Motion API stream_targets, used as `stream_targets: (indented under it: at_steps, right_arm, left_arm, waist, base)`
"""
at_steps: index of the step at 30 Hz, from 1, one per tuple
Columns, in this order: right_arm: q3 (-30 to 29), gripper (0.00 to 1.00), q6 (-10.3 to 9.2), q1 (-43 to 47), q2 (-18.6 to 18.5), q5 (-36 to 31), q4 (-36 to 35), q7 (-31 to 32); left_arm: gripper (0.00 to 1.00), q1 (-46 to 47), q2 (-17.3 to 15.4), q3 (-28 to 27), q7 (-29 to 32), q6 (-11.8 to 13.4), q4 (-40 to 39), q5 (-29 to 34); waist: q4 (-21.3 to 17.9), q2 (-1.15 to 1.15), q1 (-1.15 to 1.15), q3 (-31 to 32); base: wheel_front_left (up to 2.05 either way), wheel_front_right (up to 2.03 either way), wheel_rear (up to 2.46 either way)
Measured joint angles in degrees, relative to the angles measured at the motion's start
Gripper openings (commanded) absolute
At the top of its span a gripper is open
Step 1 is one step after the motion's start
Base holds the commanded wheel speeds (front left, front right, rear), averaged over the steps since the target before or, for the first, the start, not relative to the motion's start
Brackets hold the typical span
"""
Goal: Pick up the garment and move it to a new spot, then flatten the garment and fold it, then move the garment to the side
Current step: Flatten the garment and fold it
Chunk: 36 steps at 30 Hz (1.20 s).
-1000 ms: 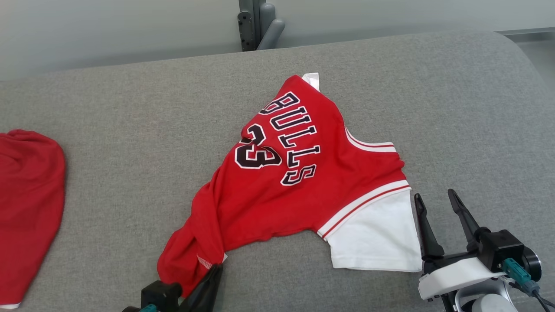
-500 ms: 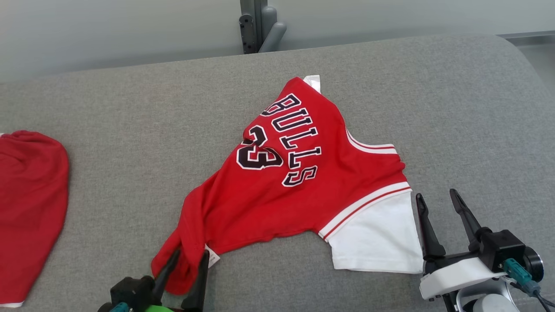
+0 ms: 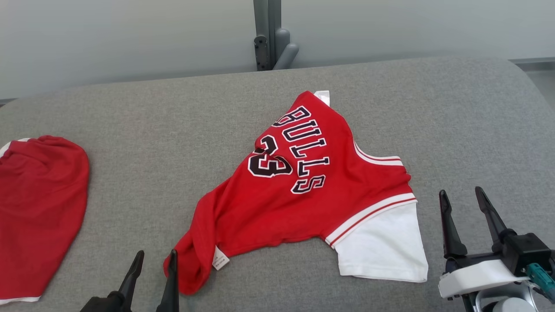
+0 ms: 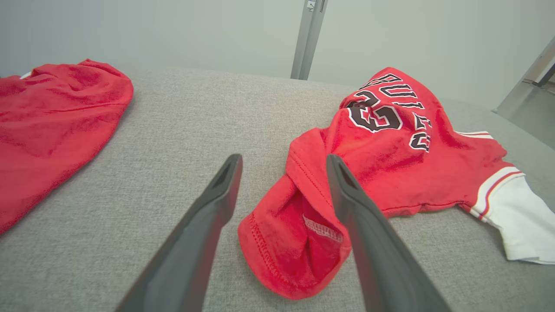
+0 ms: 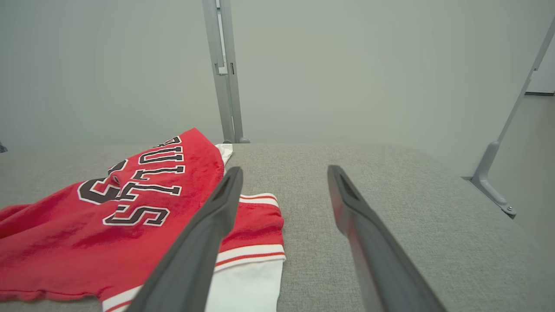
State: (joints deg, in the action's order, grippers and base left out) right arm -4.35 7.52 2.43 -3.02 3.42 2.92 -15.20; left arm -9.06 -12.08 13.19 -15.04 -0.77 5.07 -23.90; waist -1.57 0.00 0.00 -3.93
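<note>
While the left hand gapes, the garment lies seemingly clear alongside

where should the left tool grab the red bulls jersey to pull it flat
Grip the bunched hem corner of the red and white Bulls jersey, at its near left end. It is rolled up off the grey fabric surface, giving a lip to pinch. The open left tool sits just beside it, so come in low from the robot's side.
</note>
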Motion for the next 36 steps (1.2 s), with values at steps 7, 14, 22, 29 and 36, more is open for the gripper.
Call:
stream_targets:
  at_steps: [7, 14, 22, 29, 36]
  right_arm:
    - [-1.5, 1.00, 0.00, 2.7, -0.1, -0.5, 0.4, 0.0]
    - [-1.8, 1.00, 0.00, 4.3, 0.0, -0.8, 1.6, 0.0]
    - [-1.8, 1.00, 0.00, 5.3, 0.0, -1.5, 3.5, 0.0]
    - [-1.4, 1.00, 0.00, 5.3, 0.1, -1.5, 4.2, 0.0]
    - [-0.8, 1.00, 0.00, 4.0, 0.1, -0.6, 6.2, 0.0]
  left_arm:
    - [1.00, -3.5, 4.7, -8.7, 0.0, 0.2, -2.1, 4.9]
    - [1.00, -4.3, 7.5, -14.6, 0.0, -2.0, -1.1, 7.5]
    - [1.00, -4.4, 9.0, -18.1, 0.0, -4.8, 0.5, 9.0]
    - [1.00, -4.4, 9.1, -18.2, 0.0, -6.1, 0.7, 9.4]
    - [1.00, -4.4, 9.2, -14.0, 0.0, -6.4, 1.6, 9.8]
  waist:
    - [1.1, 0.00, 0.00, 2.5]
    - [2.2, 0.00, 0.00, 3.4]
    - [2.6, 0.00, 0.00, 4.0]
    - [2.5, 0.00, 0.00, 3.9]
    - [2.0, 0.00, 0.00, 3.6]
  base:
    - [0.00, 0.00, 0.00]
    - [0.00, 0.00, 0.00]
    - [0.00, 0.00, 0.00]
    - [0.00, 0.00, 0.00]
    - [0.00, 0.00, 0.00]
